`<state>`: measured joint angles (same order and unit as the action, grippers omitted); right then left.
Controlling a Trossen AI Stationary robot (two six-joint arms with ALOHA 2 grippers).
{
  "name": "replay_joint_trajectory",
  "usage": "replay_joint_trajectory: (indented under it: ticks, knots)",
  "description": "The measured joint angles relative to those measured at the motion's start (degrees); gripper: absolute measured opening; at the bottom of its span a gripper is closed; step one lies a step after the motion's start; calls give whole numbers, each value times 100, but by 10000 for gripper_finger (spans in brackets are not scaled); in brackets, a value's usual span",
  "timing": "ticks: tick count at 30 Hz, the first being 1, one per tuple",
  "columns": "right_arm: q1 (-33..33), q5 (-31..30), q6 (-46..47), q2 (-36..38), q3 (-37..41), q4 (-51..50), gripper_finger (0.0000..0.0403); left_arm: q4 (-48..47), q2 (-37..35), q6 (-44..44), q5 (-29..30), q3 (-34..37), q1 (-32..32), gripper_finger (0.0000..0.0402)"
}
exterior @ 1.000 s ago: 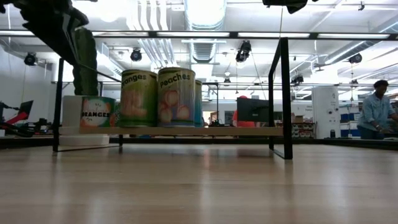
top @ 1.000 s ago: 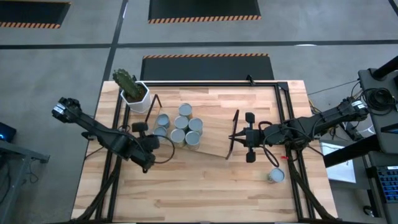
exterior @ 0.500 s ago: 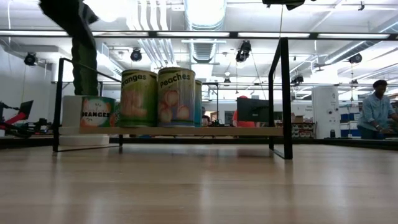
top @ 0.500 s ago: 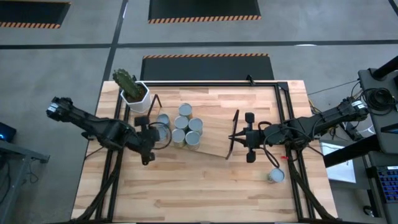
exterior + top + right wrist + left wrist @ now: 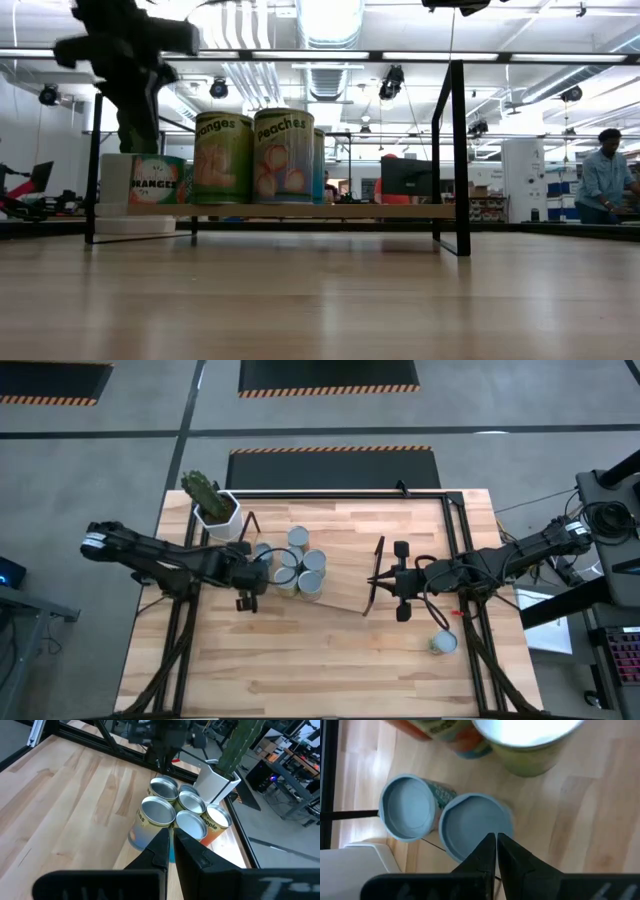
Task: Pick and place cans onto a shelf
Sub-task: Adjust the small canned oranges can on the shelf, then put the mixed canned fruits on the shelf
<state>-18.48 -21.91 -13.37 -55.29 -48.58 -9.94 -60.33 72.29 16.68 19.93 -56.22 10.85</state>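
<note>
Several cans [image 5: 298, 562] stand upright in a cluster on the left half of the shelf [image 5: 345, 588], a light-wood board with a black wire frame at each end [image 5: 452, 150]. In the low view they show fruit labels [image 5: 254, 155]. One more can [image 5: 443, 643] stands on the table near its right edge. My left gripper [image 5: 264, 566] is shut and points steeply down above the cluster's left-hand cans; its tips [image 5: 496, 842] hang over one can's round top [image 5: 470, 822]. My right gripper [image 5: 372, 580] is shut, raised by the shelf's right frame and aimed at the cans [image 5: 180, 810].
A white hexagonal pot [image 5: 222, 517] with a cactus stands just beyond the shelf's left end, close to my left arm [image 5: 125, 45]. Bare tabletop [image 5: 320, 660] lies on the near side of the shelf. A person stands in the room far behind the table [image 5: 606, 180].
My left gripper has swung from the table in front of the shelf's left end toward the far edge. It now hangs over the cluster's left-hand cans and has stayed shut. The cans have not moved.
</note>
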Motion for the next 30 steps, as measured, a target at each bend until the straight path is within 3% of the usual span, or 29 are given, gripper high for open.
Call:
replay_joint_trajectory:
  ticks: [16, 30]
  knots:
    - [0, -2, -13, 0, 0, -4, 13, -309, 849, -121, 140, 46, -186, 0]
    - [0, -11, 27, 0, 0, -2, 13, -371, 484, 9, 161, -267, -167, 0]
